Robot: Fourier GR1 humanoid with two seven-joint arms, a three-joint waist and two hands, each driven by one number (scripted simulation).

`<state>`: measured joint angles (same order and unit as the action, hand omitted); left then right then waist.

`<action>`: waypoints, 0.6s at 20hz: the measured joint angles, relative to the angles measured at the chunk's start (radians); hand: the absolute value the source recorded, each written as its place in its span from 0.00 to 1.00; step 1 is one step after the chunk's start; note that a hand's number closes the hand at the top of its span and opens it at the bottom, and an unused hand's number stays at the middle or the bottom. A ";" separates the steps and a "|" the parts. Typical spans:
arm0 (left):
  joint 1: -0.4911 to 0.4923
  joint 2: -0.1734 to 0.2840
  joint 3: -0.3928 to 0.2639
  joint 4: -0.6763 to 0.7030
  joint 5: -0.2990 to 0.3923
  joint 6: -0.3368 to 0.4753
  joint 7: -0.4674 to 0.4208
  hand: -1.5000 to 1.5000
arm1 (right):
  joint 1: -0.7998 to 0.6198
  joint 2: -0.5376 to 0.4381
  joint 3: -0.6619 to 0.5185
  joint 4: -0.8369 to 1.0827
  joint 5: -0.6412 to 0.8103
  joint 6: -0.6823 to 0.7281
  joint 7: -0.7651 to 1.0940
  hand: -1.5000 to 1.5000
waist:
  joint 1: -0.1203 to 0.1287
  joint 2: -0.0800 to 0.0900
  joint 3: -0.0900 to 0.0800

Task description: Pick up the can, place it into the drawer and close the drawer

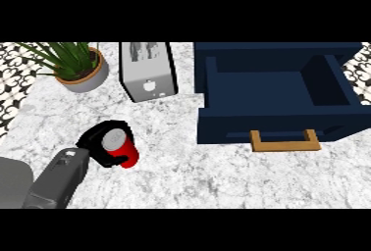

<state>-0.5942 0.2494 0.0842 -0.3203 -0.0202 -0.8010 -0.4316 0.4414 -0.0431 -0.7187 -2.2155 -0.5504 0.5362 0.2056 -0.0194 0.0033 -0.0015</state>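
The left hand (pixel 101 139) has its fingers (pixel 115 160) clamped on the can (pixel 121 147); lifted tilted, it may hit the drawer (pixel 279 128) front.

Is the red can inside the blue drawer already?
No, the red can is out on the marble counter, held by the left hand, left of the open drawer.

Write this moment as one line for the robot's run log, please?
phase: grasp | left robot hand: curled round red can on counter | drawer: open, can not inside | right robot hand: out of view
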 measured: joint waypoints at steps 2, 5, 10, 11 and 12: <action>0.005 -0.015 -0.007 -0.027 0.009 -0.017 0.012 1.00 | 0.005 -0.003 -0.006 -0.015 -0.011 -0.008 0.016 0.00 | 0.004 -0.002 0.000; 0.017 -0.044 0.044 -0.049 0.062 0.059 0.015 1.00 | 0.007 0.006 -0.013 -0.024 -0.011 -0.018 0.022 0.00 | 0.012 -0.004 0.001; 0.042 -0.089 0.197 -0.075 0.183 0.321 -0.049 1.00 | 0.030 0.022 -0.028 -0.037 -0.016 -0.020 0.022 0.00 | 0.030 -0.011 0.002; 0.052 -0.106 0.212 -0.090 0.196 0.362 -0.064 1.00 | 0.033 0.027 -0.024 -0.046 -0.016 -0.021 0.025 0.00 | 0.032 -0.012 0.003; 0.055 -0.120 0.224 -0.111 0.209 0.399 -0.067 1.00 | 0.039 0.029 -0.028 -0.052 -0.022 -0.018 0.024 0.00 | 0.032 -0.012 0.003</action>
<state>-0.5389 0.1292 0.3079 -0.4314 0.1891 -0.4017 -0.4985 0.4803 -0.0144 -0.7472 -2.2671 -0.5724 0.5185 0.2300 0.0125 -0.0091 0.0011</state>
